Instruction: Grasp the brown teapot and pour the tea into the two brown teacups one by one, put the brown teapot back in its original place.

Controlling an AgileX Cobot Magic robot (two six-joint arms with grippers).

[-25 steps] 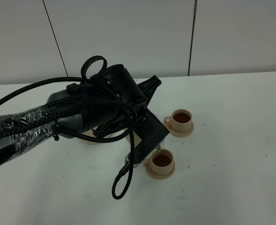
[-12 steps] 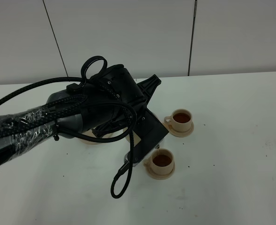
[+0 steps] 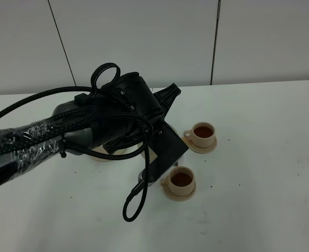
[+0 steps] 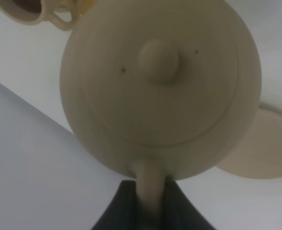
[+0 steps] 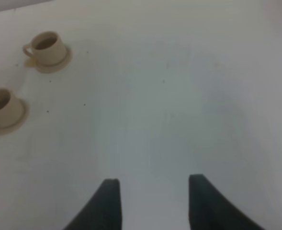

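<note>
The left arm point(image 3: 81, 131) is filling the left half of the high view, its left gripper point(image 4: 148, 203) clamping the handle of the brown teapot point(image 4: 160, 86). The wide saucer point(image 4: 260, 143) is lying behind it. Two brown teacups, rear point(image 3: 203, 134) and front point(image 3: 181, 180), are sitting right of centre (both full). The right gripper point(image 5: 152, 199) is hanging open.
</note>
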